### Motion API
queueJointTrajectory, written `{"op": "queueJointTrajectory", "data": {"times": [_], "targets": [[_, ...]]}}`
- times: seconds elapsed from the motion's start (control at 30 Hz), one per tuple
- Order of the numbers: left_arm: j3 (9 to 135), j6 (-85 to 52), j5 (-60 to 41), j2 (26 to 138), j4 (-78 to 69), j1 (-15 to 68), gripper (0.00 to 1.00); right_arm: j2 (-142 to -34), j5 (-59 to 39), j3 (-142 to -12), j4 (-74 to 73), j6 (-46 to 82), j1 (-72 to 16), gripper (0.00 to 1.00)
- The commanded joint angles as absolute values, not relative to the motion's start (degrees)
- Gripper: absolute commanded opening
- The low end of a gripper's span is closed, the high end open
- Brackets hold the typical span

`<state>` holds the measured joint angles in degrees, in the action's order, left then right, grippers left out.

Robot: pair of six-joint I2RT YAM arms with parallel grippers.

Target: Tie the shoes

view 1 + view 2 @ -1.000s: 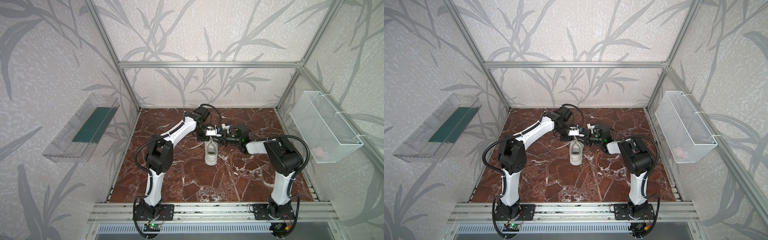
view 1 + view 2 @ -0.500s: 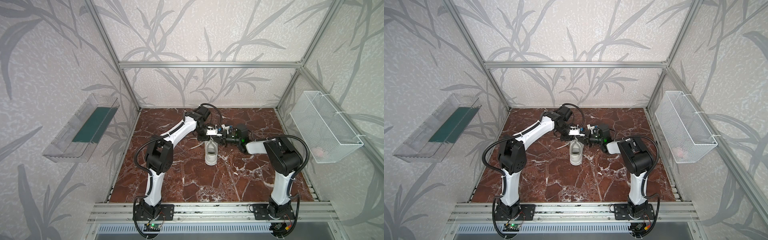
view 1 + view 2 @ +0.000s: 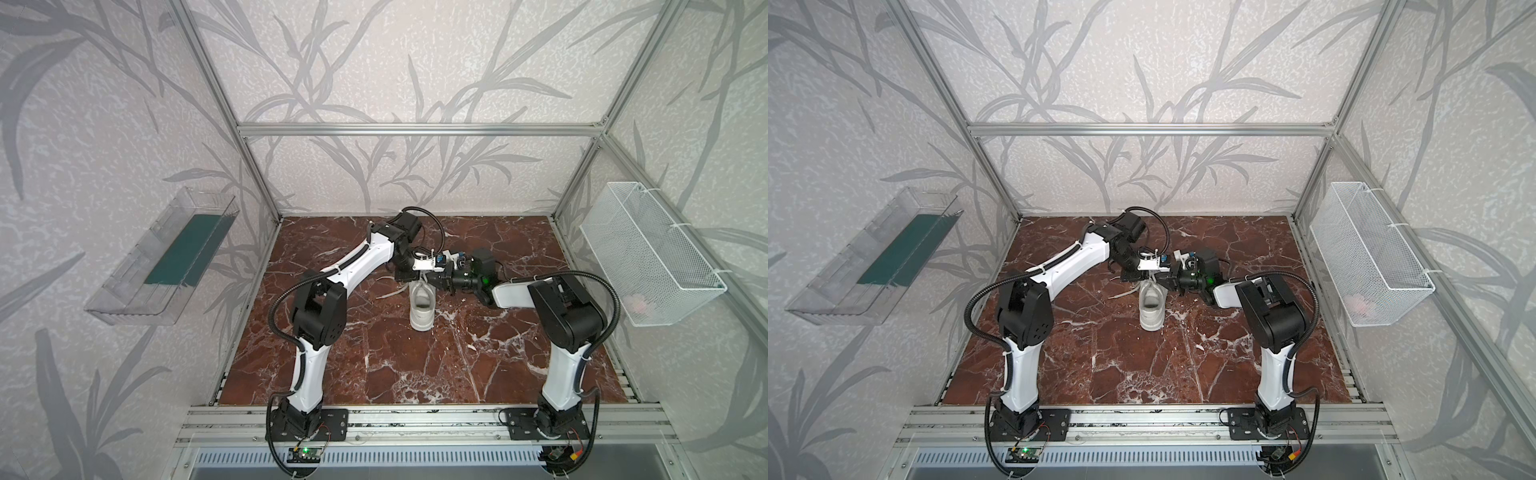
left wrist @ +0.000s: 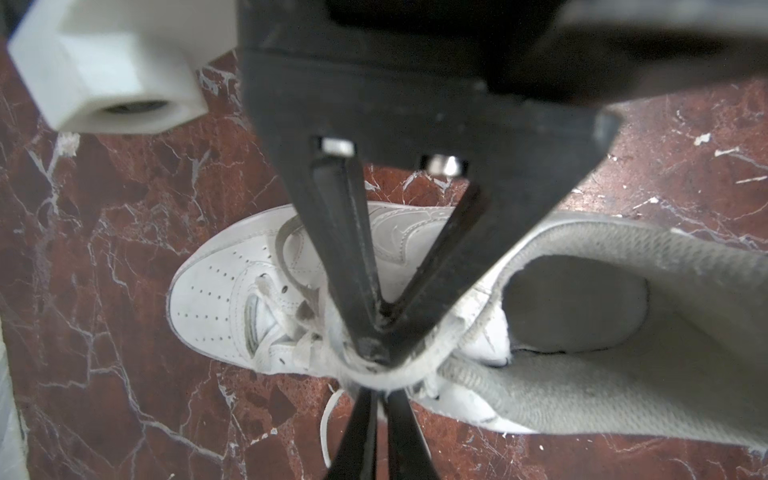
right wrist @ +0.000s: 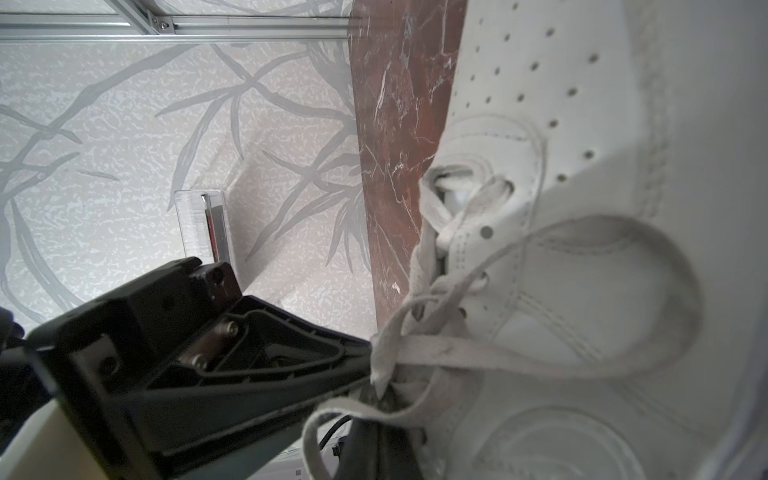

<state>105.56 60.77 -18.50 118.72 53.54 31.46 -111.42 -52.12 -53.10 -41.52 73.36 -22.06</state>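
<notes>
Front rail: We see an aluminium rail (image 3: 415, 419) along the bottom of both top views, with both arm bases bolted to it.
Counter: A red-brown marbled counter (image 3: 374, 365) fills the lower middle of both top views.
Sneaker: The white sneaker (image 3: 420, 309) stands on its sole at the middle of the counter. Its heel points toward the bottom of the frame and its toe end runs under the two tools.
Laces: The flat white laces (image 5: 457, 353) bunch over the tongue, and one strand curves in a wide loop across the upper. A lace end (image 3: 388, 293) trails on the counter just left of the sneaker.
Left tool: The left tool (image 4: 376, 340) comes in from the upper left and points down at the lacing. Its fingers narrow to a V whose tips all but meet among the strands. A lace bends round them, but we cannot tell whether any is nipped between them.
Right tool: The right tool (image 5: 382, 401) reaches in from the right and its tips meet the left tool's tips. It is fully closed, with a lace pinched at its tips.
Side walls: A clear tray (image 3: 162, 266) hangs at mid-left, and a white wire basket (image 3: 648, 253) hangs at mid-right.
Back wall: The far panel (image 3: 395, 83) is pale and leaf-patterned, and it takes up the top of the frame.
</notes>
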Motion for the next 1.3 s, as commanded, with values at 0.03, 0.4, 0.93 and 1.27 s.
{"op": "queueJointTrajectory", "data": {"times": [0.03,0.4,0.93,1.27], "targets": [[106.4,59.6,-18.5,117.7,54.4,30.8,0.25,-108.3,-51.4,-53.7,-36.7,68.8,-21.8,0.0],[105.2,49.4,-23.6,114.9,47.6,27.9,0.36,-106.8,-50.6,-54.6,-29.7,62.6,-21.8,0.0],[113.7,33.0,-27.1,119.3,45.6,27.5,0.48,-106.1,-47.3,-57.3,-22.8,50.2,-23.5,0.0],[123.8,19.2,-26.0,125.0,48.9,23.2,0.47,-103.4,-42.5,-62.6,-7.5,25.0,-25.6,0.0]]}}
